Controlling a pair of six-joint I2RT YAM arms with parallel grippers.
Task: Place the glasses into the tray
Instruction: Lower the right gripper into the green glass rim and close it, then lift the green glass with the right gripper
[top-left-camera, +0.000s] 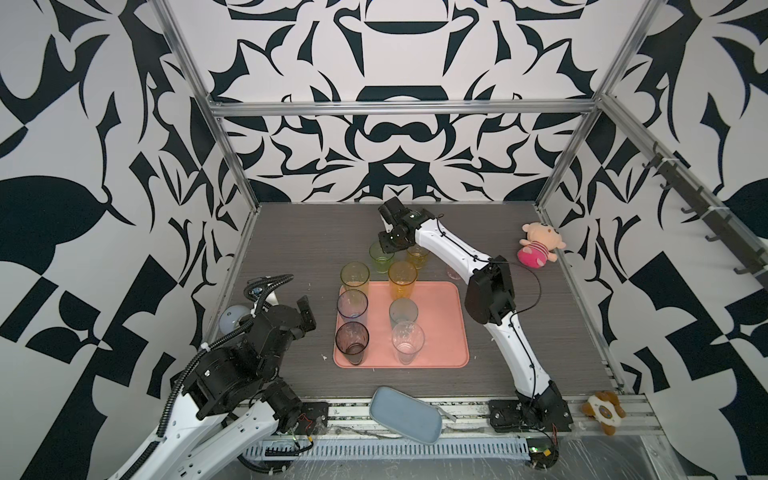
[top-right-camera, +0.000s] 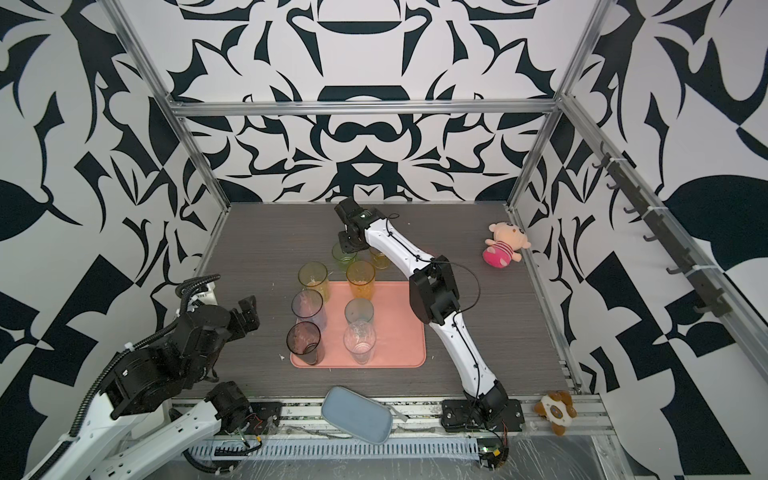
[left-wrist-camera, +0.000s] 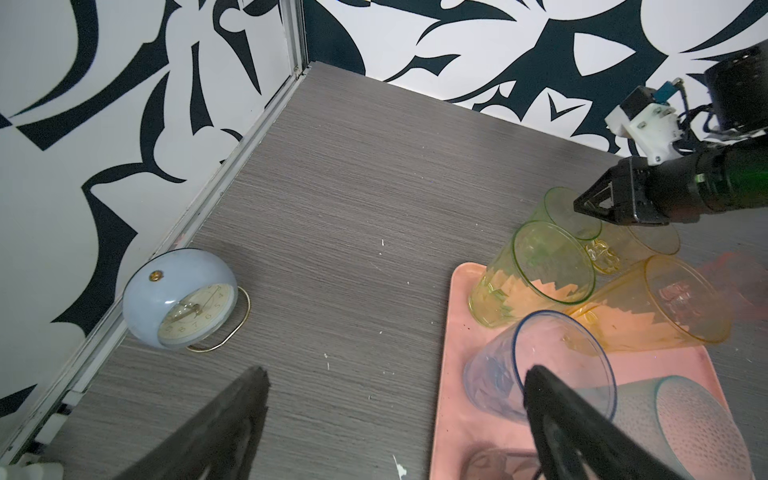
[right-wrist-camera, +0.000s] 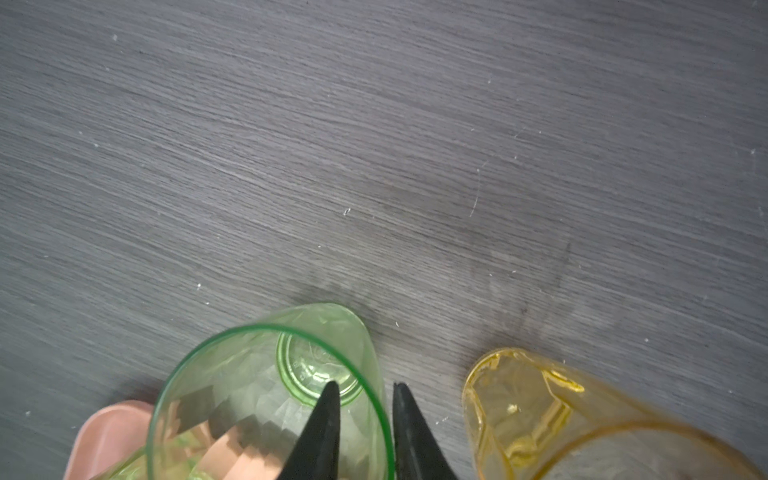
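Astride green glass (right-wrist-camera: 249, 395) rim: R gripper (right-wrist-camera: 365, 385), one finger inside.

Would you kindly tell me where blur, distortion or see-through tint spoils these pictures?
In both top views the wide angle splays the frame rails outward, light even, shadows soft; in the left wrist view the left gripper looms dark and blurred; in the right wrist view the green glass is soft and breaks the tray into pink facets.
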